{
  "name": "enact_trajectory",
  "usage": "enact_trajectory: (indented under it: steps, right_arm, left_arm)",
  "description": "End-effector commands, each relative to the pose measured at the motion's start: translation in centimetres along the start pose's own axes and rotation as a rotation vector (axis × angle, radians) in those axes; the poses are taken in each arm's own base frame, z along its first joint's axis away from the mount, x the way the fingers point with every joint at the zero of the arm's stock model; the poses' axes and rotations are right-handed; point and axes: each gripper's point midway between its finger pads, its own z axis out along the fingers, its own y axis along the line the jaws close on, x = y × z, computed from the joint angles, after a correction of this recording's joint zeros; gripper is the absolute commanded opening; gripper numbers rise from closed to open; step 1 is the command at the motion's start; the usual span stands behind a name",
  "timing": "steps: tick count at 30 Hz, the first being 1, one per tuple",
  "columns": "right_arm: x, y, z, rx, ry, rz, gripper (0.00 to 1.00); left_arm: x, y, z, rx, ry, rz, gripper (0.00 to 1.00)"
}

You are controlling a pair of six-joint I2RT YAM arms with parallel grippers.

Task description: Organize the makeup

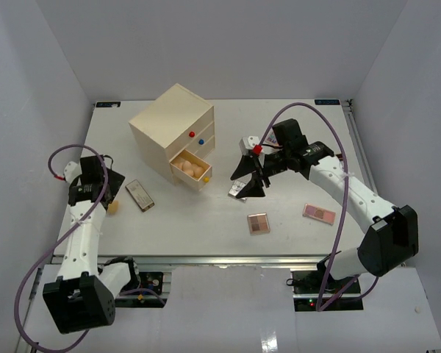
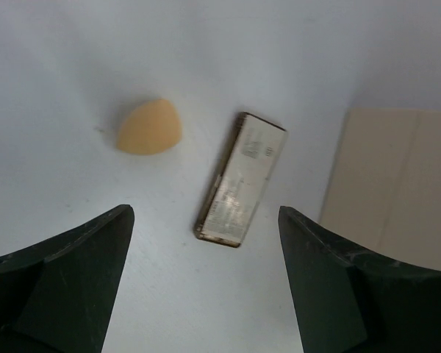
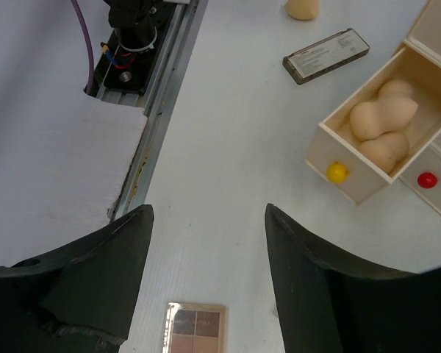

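At the left side of the counter point(image 1: 206, 228), the left tool point(image 1: 104, 188) hangs with its fingers spread wide and nothing between them. Two loose pieces of makeup lie by it. A peach sponge point(image 2: 150, 126) sits just beside it, a little nearer the front edge. A flat silver palette point(image 2: 241, 179) lies just to the right of the sponge, apart from it.

In the wrist view the palette sits almost midway between the fingers, and its long axis runs away from the camera with a slight tilt. The fingers would therefore close across its narrow width. The sponge lies off toward the left finger, outside that line.

Right of the palette stands the chest point(image 1: 173, 129), its bottom drawer point(image 3: 336, 147) pulled out and already holding other sponges.

The right tool point(image 3: 208, 208) hangs well to the right, past the chest, only partly open and empty, over a brown palette point(image 3: 196, 329) on the counter. The left arm is plainly the nearer one for the sponge and the silver palette.
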Motion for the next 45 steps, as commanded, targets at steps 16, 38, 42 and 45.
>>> enact_trajectory:
  steps: [16,38,42,45]
  right_arm:
    - [-0.5,0.3,-3.2,-0.009,-0.110,0.043,0.70]
    - [0.3,-0.3,-5.6,0.114,-0.066,0.109,0.70]
    - [0.8,0.4,-6.0,0.134,-0.061,0.081,0.70]
    - [1.6,0.4,-6.5,0.161,-0.062,0.062,0.70]
  left_arm:
    - [1.4,2.7,8.4,-0.183,0.210,-0.136,0.56]
    - [0.5,2.2,8.7,-0.115,0.214,-0.112,0.13]
    - [-0.1,-2.7,3.9,0.221,0.202,-0.044,0.03]
    - [-0.1,-6.0,-1.6,0.487,0.157,0.011,0.00]
